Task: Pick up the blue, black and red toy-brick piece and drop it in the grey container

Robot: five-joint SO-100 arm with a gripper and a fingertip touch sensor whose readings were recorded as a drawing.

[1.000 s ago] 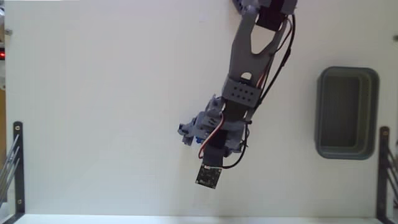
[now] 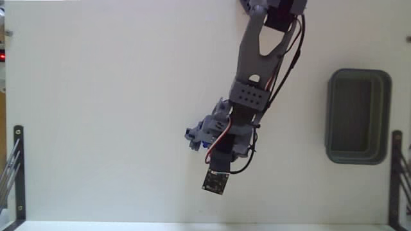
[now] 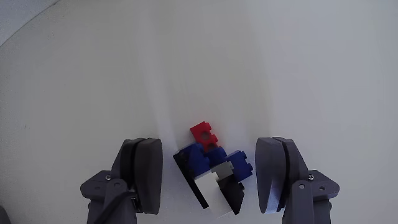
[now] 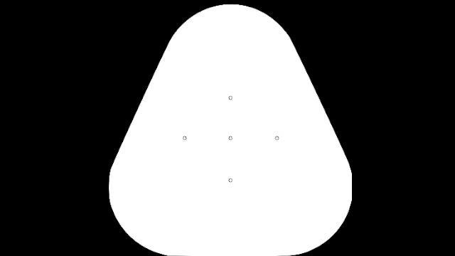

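In the wrist view the toy-brick piece (image 3: 213, 169), a small cluster of blue, red, white and black bricks, lies on the white table between my two fingers. My gripper (image 3: 210, 171) is open, with a gap on each side of the piece; the left finger (image 3: 142, 175) and right finger (image 3: 277, 174) do not touch it. In the fixed view my gripper (image 2: 196, 136) hangs low over the table's middle, and only a bit of blue shows beneath it. The grey container (image 2: 358, 116) stands empty at the right edge, far from the gripper.
A small dark circuit board (image 2: 216, 181) hangs from the arm (image 2: 257, 58) just below the gripper in the fixed view. Black metal brackets (image 2: 17, 168) stand at the lower left and lower right corners. The table is white.
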